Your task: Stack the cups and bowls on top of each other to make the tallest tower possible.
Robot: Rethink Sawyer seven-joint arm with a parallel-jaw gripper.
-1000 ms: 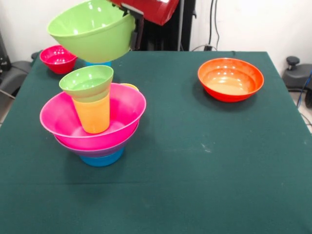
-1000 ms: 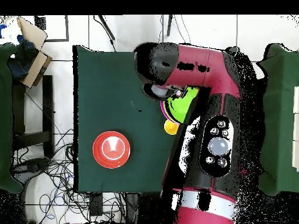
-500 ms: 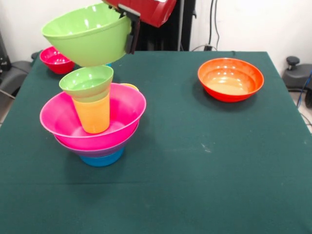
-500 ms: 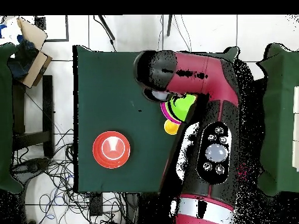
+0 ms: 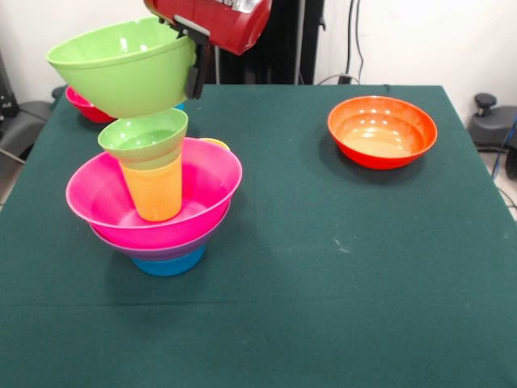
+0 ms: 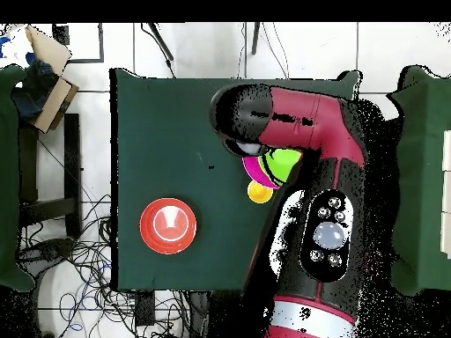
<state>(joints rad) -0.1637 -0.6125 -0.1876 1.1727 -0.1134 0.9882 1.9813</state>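
Observation:
The tower stands at the left: a mid blue bowl at the bottom, a purple bowl, the wide pink bowl, an orange-yellow cup standing in it, and a small green bowl on the cup. Just above that hangs the big lime green bowl, nearly level. My gripper is shut on its right rim. From overhead the arm covers most of the tower; only lime green bowl, a bit of pink bowl and a yellow cup rim show.
An orange bowl sits alone at the far right, also visible from overhead as the orange bowl. A small red bowl lies behind the lime bowl at the far left. A yellow cup rim peeks from behind the pink bowl.
The gripper has carried the lime green bowl leftward in the front view and levelled it; it still hangs over the small green bowl.

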